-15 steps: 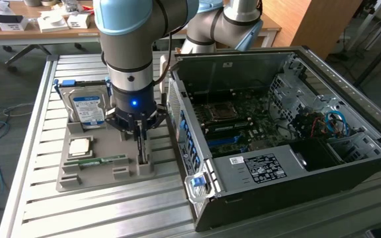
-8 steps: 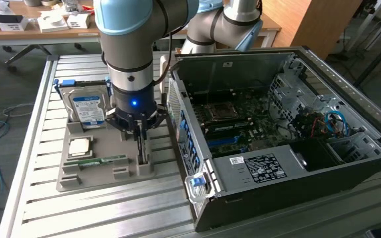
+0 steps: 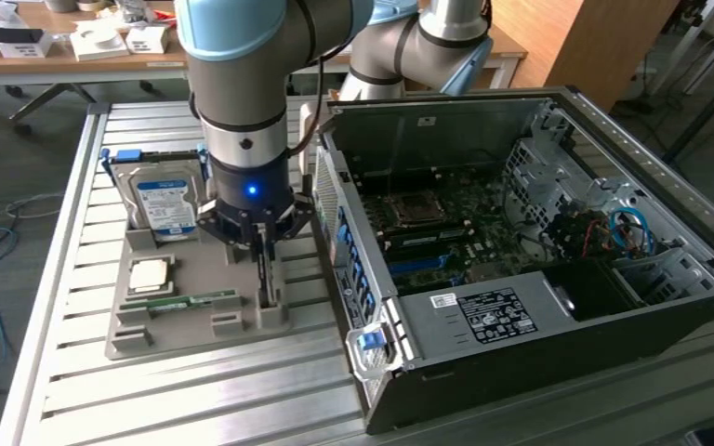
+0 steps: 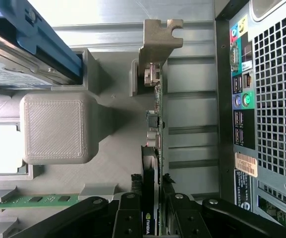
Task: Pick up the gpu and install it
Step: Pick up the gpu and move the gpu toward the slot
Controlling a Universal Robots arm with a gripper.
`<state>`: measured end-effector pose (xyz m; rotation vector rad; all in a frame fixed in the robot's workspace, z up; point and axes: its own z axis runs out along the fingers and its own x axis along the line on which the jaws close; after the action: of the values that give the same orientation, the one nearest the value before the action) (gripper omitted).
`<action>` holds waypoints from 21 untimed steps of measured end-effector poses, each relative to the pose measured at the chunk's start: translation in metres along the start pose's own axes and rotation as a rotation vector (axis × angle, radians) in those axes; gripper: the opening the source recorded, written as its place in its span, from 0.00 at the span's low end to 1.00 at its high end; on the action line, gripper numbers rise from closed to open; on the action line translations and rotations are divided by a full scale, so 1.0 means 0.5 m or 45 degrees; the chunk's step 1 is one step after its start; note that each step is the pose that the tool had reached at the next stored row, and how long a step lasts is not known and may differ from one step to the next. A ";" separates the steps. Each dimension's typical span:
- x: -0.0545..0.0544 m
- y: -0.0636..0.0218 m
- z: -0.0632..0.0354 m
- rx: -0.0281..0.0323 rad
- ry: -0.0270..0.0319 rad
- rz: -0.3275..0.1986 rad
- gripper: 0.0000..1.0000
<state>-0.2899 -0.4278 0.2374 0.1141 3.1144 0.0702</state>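
On the tabletop (image 3: 146, 409), a grey tray (image 3: 183, 339) holds a memory stick (image 3: 190, 302) toward the near edge. To the right of the stick, the gpu (image 3: 267, 279) stands on edge in its slot, with the end effector (image 3: 265, 249) pinching its two faces. A hard drive (image 3: 165, 204) stands farther back.

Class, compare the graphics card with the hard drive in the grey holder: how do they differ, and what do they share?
The graphics card is thin and dark; the hard drive is thicker, silver, blue-labelled. The tool is at the graphics card; the hard drive stands apart from it. The hard drive has a blue frame; the graphics card a metal bracket. Both stand upright in the grey holder.
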 end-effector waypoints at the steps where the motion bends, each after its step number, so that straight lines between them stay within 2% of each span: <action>1: 0.000 0.000 -0.004 -0.0001 -0.0001 0.000 0.26; 8: -0.001 0.002 -0.046 -0.0001 -0.0001 0.000 0.26; 21: -0.004 0.007 -0.162 -0.0001 -0.0001 0.000 0.26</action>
<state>-0.2899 -0.4278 0.3185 0.1141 3.1142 0.0704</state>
